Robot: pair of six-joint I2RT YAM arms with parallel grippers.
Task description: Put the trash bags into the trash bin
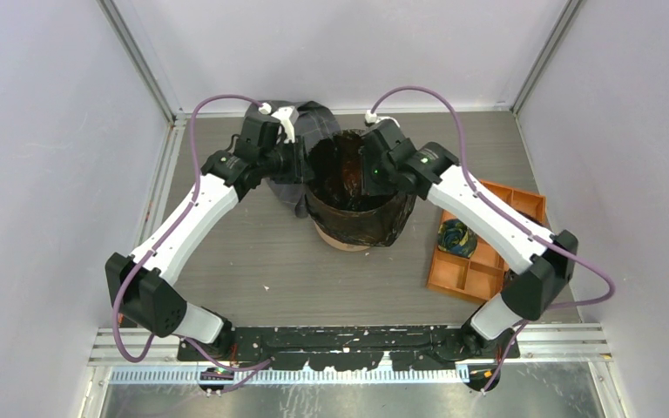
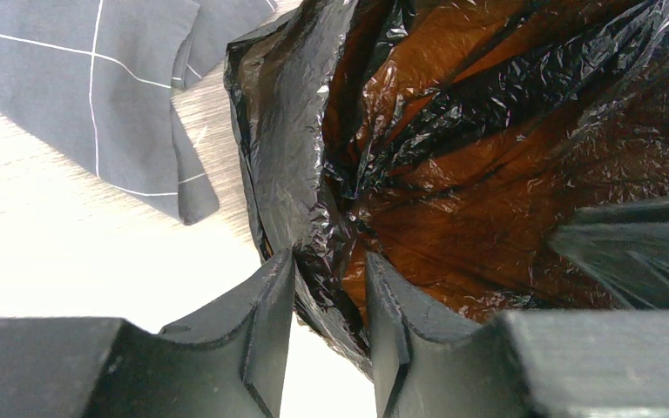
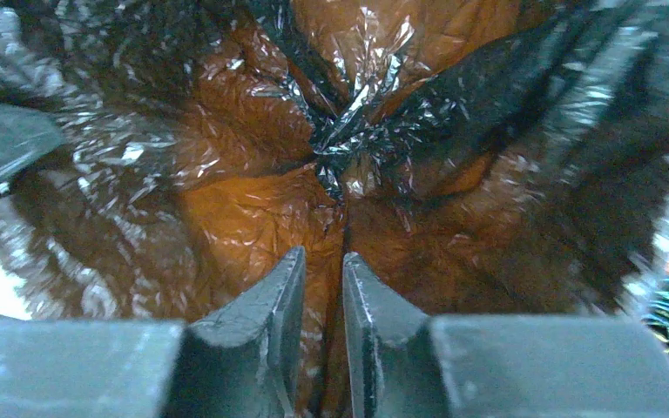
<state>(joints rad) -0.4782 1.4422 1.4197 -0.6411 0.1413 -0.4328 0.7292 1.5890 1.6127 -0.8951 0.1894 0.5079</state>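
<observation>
The trash bin (image 1: pixel 345 241), a round orange bucket, stands at the table's middle back. A glossy black trash bag (image 1: pixel 361 213) lines it and hangs over its rim. My left gripper (image 1: pixel 300 165) is at the bin's left rim. In the left wrist view it (image 2: pixel 329 270) is open, and its jaws straddle the bag-covered rim (image 2: pixel 266 174), one outside and one inside. My right gripper (image 1: pixel 373 170) reaches into the bin from the right rim. In the right wrist view it (image 3: pixel 322 261) is slightly open, with nothing between its jaws.
A grey checked cloth (image 1: pixel 314 117) lies behind and left of the bin and also shows in the left wrist view (image 2: pixel 78 96). A flat orange compartment tray (image 1: pixel 466 279) with a dark cable bundle (image 1: pixel 456 237) sits at the right. Grey walls enclose the table.
</observation>
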